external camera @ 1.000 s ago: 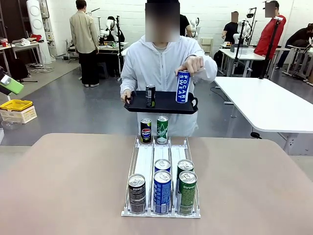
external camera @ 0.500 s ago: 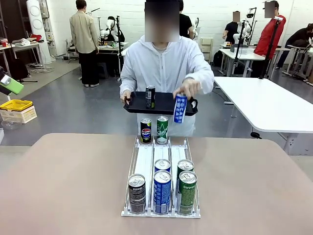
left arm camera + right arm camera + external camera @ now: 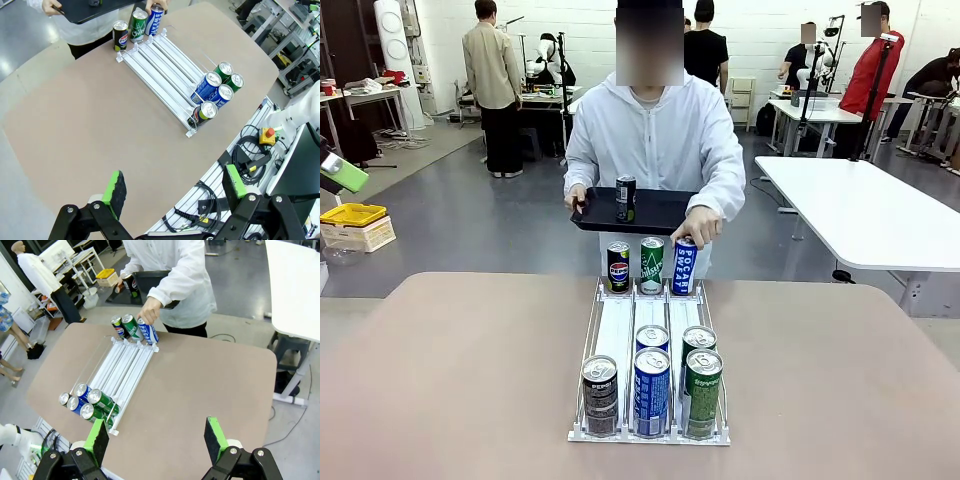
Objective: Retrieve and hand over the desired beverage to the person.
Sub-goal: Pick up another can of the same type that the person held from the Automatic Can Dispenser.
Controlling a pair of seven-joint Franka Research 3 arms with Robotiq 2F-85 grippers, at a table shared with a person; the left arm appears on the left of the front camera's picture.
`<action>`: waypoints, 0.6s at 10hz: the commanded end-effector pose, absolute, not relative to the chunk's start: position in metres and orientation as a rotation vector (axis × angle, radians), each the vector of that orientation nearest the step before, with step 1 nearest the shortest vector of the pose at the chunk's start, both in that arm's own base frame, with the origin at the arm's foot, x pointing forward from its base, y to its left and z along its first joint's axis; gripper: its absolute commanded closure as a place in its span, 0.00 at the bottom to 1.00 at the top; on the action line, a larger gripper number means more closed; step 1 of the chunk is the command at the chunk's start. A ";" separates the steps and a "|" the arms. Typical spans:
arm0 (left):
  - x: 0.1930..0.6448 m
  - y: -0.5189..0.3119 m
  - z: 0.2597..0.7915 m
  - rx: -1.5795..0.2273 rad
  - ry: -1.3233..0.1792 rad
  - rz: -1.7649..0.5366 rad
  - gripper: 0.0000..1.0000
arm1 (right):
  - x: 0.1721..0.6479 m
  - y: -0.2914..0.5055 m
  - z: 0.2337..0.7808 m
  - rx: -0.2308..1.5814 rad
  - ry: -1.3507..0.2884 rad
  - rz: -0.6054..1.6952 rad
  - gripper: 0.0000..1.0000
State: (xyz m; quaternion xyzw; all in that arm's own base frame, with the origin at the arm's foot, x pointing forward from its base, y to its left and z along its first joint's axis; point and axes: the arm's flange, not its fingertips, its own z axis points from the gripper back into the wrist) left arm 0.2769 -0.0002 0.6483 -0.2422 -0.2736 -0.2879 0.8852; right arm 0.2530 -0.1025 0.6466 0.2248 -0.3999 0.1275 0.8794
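At the rack's (image 3: 616, 335) far end, the person (image 3: 655, 140) has one hand (image 3: 698, 228) on top of a blue can (image 3: 684, 268), which stands at the head of the right-hand lane, just beside a green can (image 3: 651, 265) and, past that, a Pepsi can (image 3: 618, 267). The blue can is upright or nearly so, its long axis vertical and its top under the fingers. The front view gives its print, POCARI SWEAT, running along its length. This view also shows the person's other hand (image 3: 577, 198) holding a black tray (image 3: 660, 212) at waist height, with one dark can (image 3: 626, 198) standing on it. Five more cans (image 3: 651, 390) crowd the rack's near end, well apart from the three at the far end. From above, the right wrist view shows the sleeve reaching down to the blue can and the three bare lanes between the two groups. The left wrist view adds cables and a red button (image 3: 269, 133) off the table's (image 3: 90, 125) near edge. The left tool (image 3: 175, 184) hangs high over the table with its green pads spread wide and nothing between them. The right tool (image 3: 156, 434) is likewise spread and holds nothing, well back from the rack.
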 end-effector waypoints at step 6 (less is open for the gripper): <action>0.277 0.000 0.648 -0.510 -0.570 -0.601 0.00 | 0.254 -0.101 0.646 0.486 -0.835 0.277 0.00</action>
